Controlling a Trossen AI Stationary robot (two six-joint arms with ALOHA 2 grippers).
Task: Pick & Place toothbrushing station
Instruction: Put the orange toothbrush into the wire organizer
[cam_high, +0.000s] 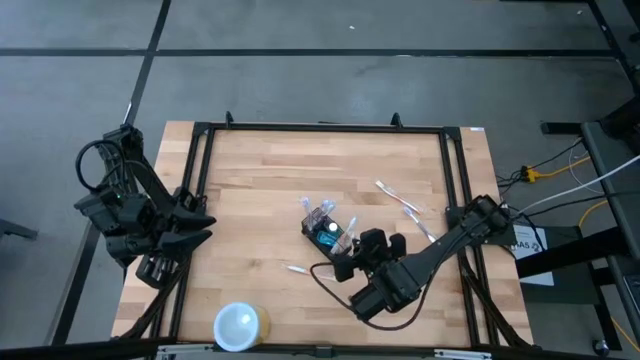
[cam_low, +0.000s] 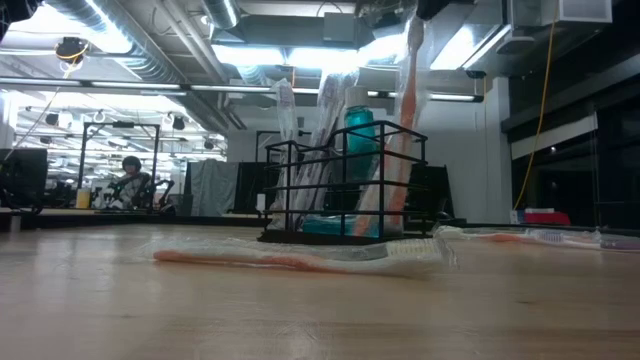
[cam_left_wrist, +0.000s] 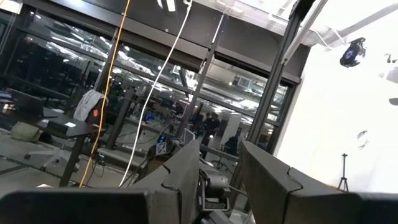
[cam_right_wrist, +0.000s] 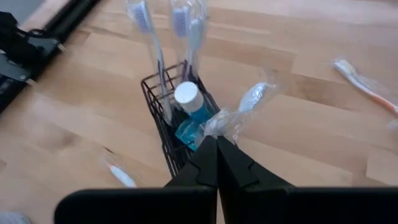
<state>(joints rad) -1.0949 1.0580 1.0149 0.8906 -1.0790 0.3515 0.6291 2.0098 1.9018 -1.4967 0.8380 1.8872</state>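
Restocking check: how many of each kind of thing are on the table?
Caddy: 1
Bottle: 1
Cup: 1
Toothbrushes in caddy: 4
Loose toothbrushes: 3
Total: 10

My toothbrushing station, a black wire caddy, stands upright mid-table, holding wrapped toothbrushes and a blue white-capped bottle
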